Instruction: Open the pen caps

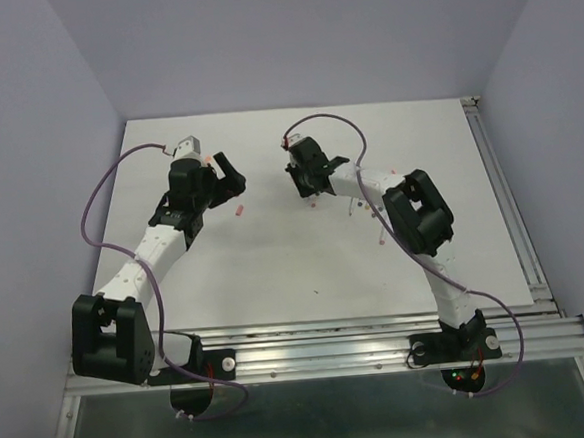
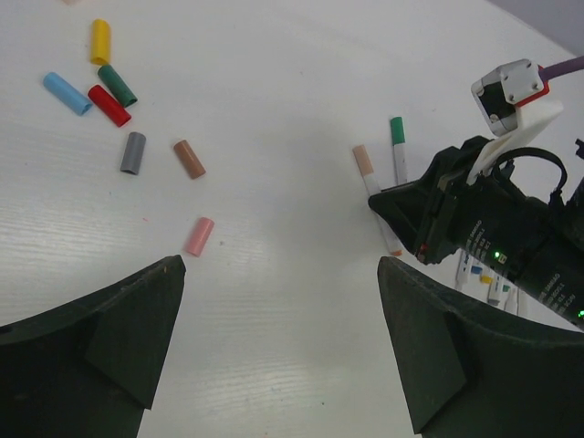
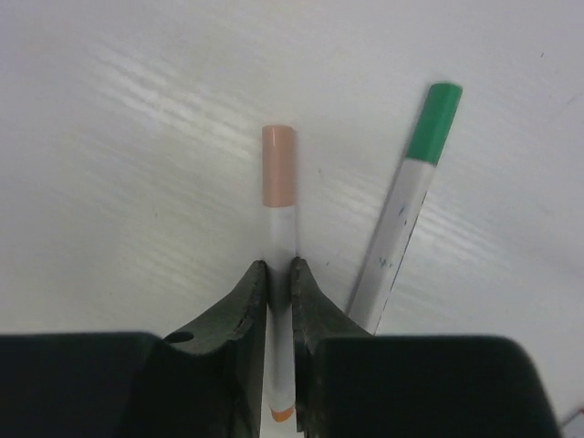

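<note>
Your right tool (image 3: 278, 274) is clamped on the white barrel of a pen (image 3: 282, 233), one finger pressed to each side. The pen lies flat on the white worktop (image 3: 109, 137), and its peach cap (image 3: 278, 166) is on, pointing away from the tool. Just beside it lies a second pen (image 3: 397, 237) with its green cap (image 3: 434, 123) also on, angled so the two capped ends spread apart. Your left tool (image 2: 281, 274) hangs over the worktop with its jaws wide apart and nothing between them. Ahead of it, loose caps lie scattered: a pink cap (image 2: 200, 235) nearest, then a brown cap (image 2: 190, 159) and a grey cap (image 2: 133, 152). Further off are a red cap (image 2: 109, 106) and a dark green cap (image 2: 118, 85) side by side, with a blue cap (image 2: 67, 93) and a yellow cap (image 2: 100, 41) close by. In the left wrist view, the white lettering on the right arm's black housing (image 2: 511, 255) is too small to read
</note>
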